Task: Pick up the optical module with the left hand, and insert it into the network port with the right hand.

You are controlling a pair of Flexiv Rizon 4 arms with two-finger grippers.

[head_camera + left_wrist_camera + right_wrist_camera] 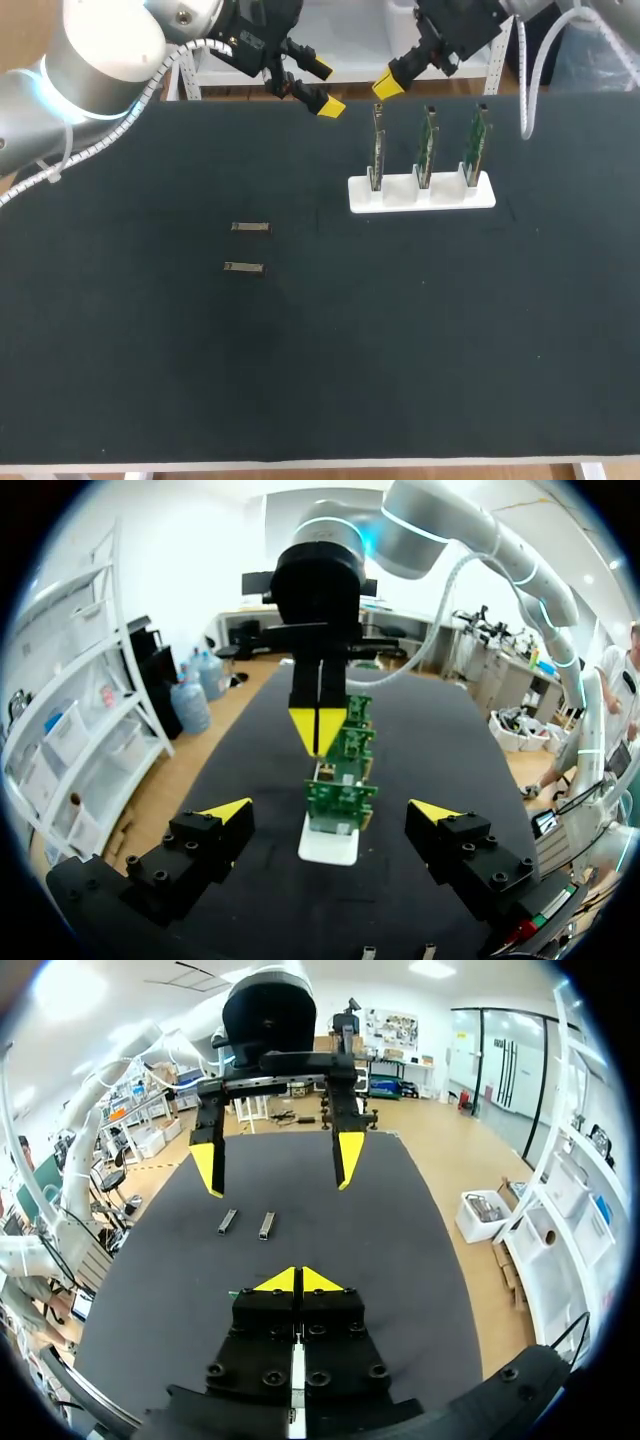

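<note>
Yellow-tipped left gripper (325, 88) splayed — right gripper (387, 87) pinched, facing it.

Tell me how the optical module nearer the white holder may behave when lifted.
The optical module looks like a small metal bar: probably stiff and light. It lies flat on the black mat, so rolling seems unlikely. Being thin, it might slip in a grasp.
</note>
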